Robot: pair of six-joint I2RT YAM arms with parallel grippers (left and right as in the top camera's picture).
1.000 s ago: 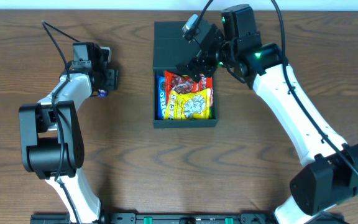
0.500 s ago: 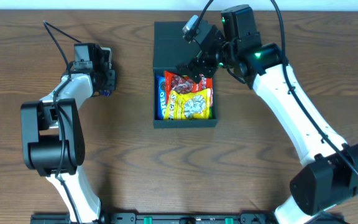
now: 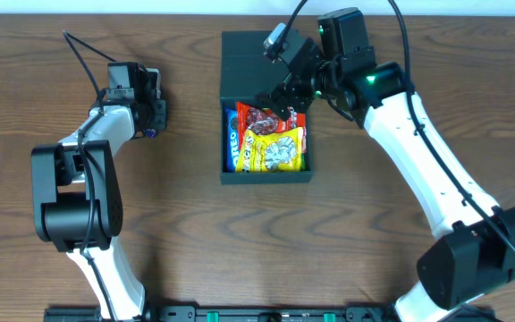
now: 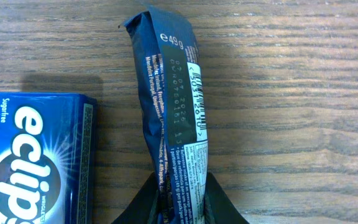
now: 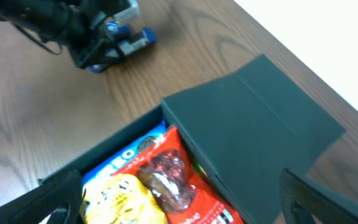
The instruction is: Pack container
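Observation:
The dark container [image 3: 266, 177] sits mid-table with its flap lid [image 3: 253, 67] open at the far side. It holds a yellow packet [image 3: 278, 148], a red packet [image 3: 262, 117] and a blue Oreo packet [image 3: 232, 143]. My right gripper [image 3: 284, 89] is open and empty above the box's far end; its view shows the lid [image 5: 253, 118] and the packets [image 5: 166, 180]. My left gripper [image 3: 150, 121] is far left of the box, shut on a dark blue snack packet [image 4: 169, 112] lying on the table. A blue Eclipse tin [image 4: 33, 158] lies beside that packet.
The wooden table [image 3: 374, 250] surrounds the box. The left arm and its small blue items show in the right wrist view [image 5: 114, 40] at the far left. A white wall edge [image 5: 328, 37] runs behind the table.

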